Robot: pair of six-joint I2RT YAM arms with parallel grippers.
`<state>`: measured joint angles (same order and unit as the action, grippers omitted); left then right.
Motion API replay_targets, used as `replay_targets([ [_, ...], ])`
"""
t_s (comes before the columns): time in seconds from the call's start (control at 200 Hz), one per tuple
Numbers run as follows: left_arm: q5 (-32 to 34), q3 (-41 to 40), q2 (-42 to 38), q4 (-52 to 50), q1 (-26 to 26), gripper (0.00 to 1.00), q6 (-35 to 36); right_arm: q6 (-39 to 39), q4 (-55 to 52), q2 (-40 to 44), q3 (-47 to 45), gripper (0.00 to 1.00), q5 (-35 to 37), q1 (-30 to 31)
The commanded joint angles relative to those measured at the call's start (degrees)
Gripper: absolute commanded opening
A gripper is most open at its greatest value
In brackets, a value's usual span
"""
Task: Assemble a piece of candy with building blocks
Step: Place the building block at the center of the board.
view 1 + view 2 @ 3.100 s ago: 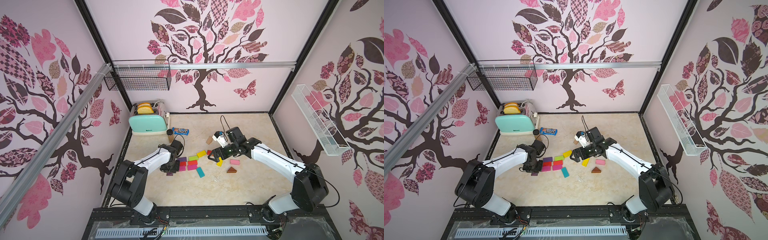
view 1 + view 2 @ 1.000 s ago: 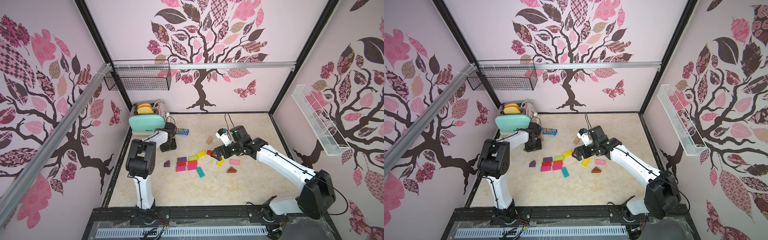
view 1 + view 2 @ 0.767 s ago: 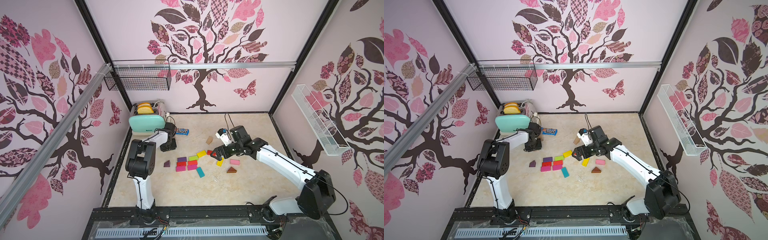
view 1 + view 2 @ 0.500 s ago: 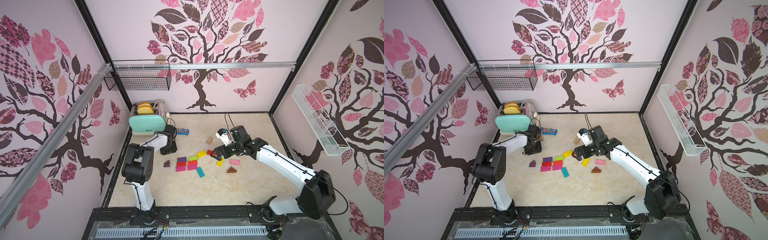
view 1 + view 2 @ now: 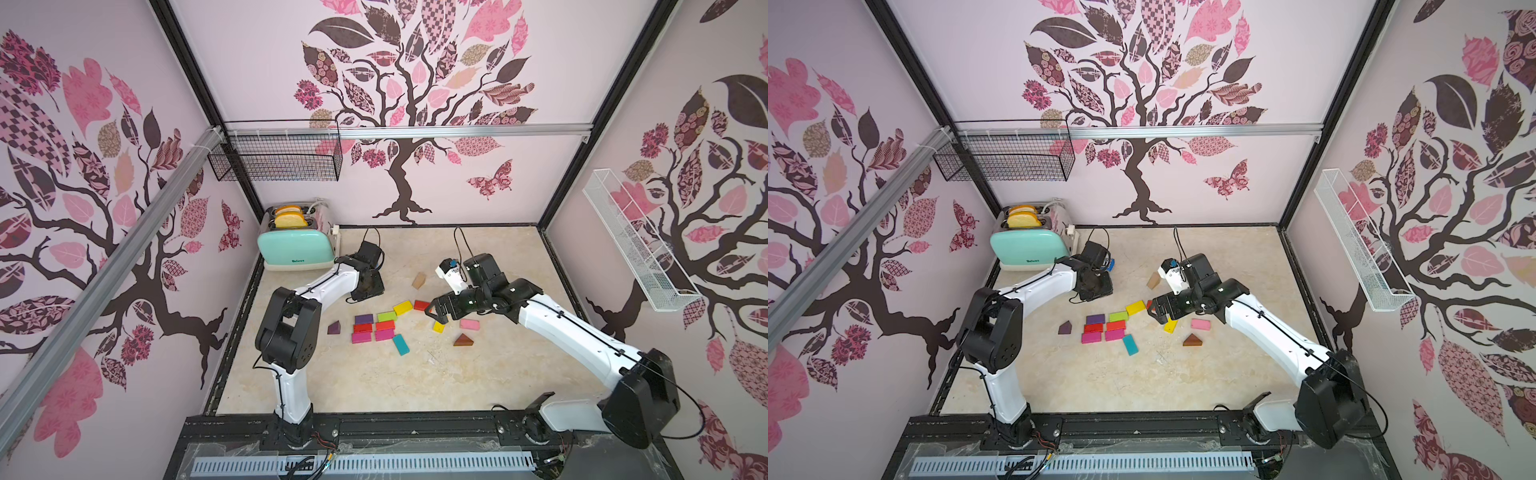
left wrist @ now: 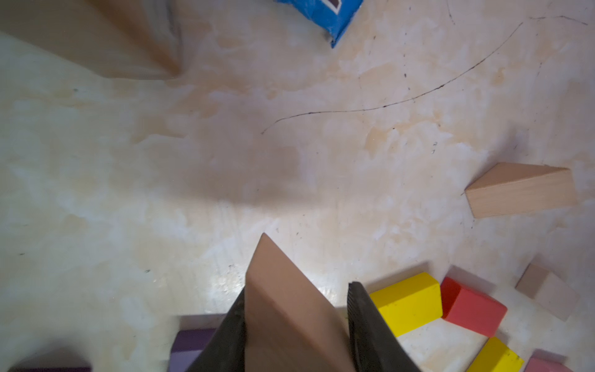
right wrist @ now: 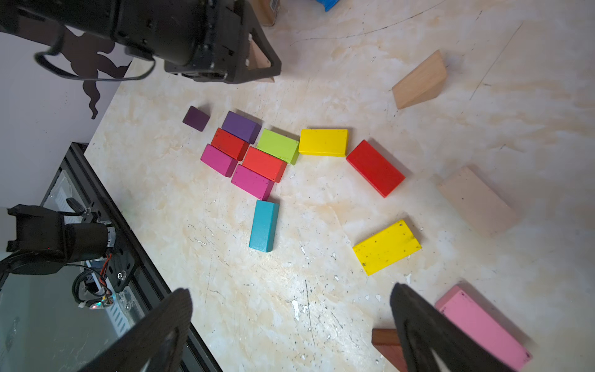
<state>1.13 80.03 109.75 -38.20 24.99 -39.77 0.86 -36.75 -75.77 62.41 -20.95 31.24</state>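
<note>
Grips a tan triangle [image 6: 283, 306] in the left gripper [image 6: 297, 288], jaws partway closed and pressed on its two flat sides. Base of the block and finger roots cut off by the frame edge; no telling whether the block touches the table [image 5: 374, 386]. Hidden under that gripper [image 5: 366, 286] in both top views, near the toaster [image 5: 295, 249]. Holds nothing in the right gripper [image 7: 289, 299], jaws spread wide. In a top view covers half of a yellow block [image 5: 438, 327] and one end of a red block [image 5: 421, 305]. Hides a tan flat block [image 7: 476, 199] under the right arm in both top views; blurred in the right wrist view. Plain to see: block cluster [image 5: 374, 326] of six touching pieces in purple, green, red and magenta. Teal block [image 5: 401, 344] just beside its near corner, second yellow block [image 5: 402, 308] at its far corner, purple triangle [image 5: 333, 328] apart on the left arm's side, tan wedge [image 5: 419, 280] farther back. Pink block [image 5: 469, 323] and brown triangle [image 5: 463, 340] whole in a top view, but partly behind a finger in the right wrist view, the triangle also cut by the frame edge. Shows only a corner of the blue packet [image 6: 322, 16] in the left wrist view.
</note>
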Motion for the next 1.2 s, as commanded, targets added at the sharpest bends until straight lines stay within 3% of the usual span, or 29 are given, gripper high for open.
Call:
replay_targets([
  [0.0, 0.4, 2.3, 3.0, 0.0, 1.1, 0.33, -3.8, -0.7, -1.4, 1.7, -0.3, 0.99, 1.8, -0.4],
  [0.18, 1.5, 1.5, 5.2, -0.4, 1.4, 0.34, -9.2, -0.7, -1.3, 1.8, -0.4, 0.99, 1.4, -0.5],
  [0.51, 1.8, 1.4, 6.6, -0.1, 1.6, 0.39, -10.2, -1.4, -1.3, 1.1, 0.2, 0.99, 1.2, -0.9],
  [0.72, 0.9, 0.6, 6.1, 0.9, 1.5, 0.62, -9.6, -2.4, -2.3, 1.0, 1.3, 0.99, 1.3, -1.6],
  [0.85, 0.9, 0.0, 4.3, 0.9, 1.4, 0.67, -9.0, -2.9, -3.2, 1.1, 2.1, 0.99, 1.4, -2.1],
  [1.005, 3.5, -5.3, -5.7, 0.6, 1.3, 0.68, -7.0, -2.6, -4.0, 1.7, 2.8, 0.99, 1.5, -2.2],
  [1.1, 2.8, -14.6, -16.3, 4.8, 1.3, 0.69, -7.7, -1.8, -3.5, 1.9, 2.4, 0.99, 0.7, -2.2],
  [1.195, 4.1, -28.7, -28.1, 17.1, 2.4, 0.70, -11.9, -0.2, -1.6, 1.9, 1.1, 0.99, -0.5, -2.2],
])
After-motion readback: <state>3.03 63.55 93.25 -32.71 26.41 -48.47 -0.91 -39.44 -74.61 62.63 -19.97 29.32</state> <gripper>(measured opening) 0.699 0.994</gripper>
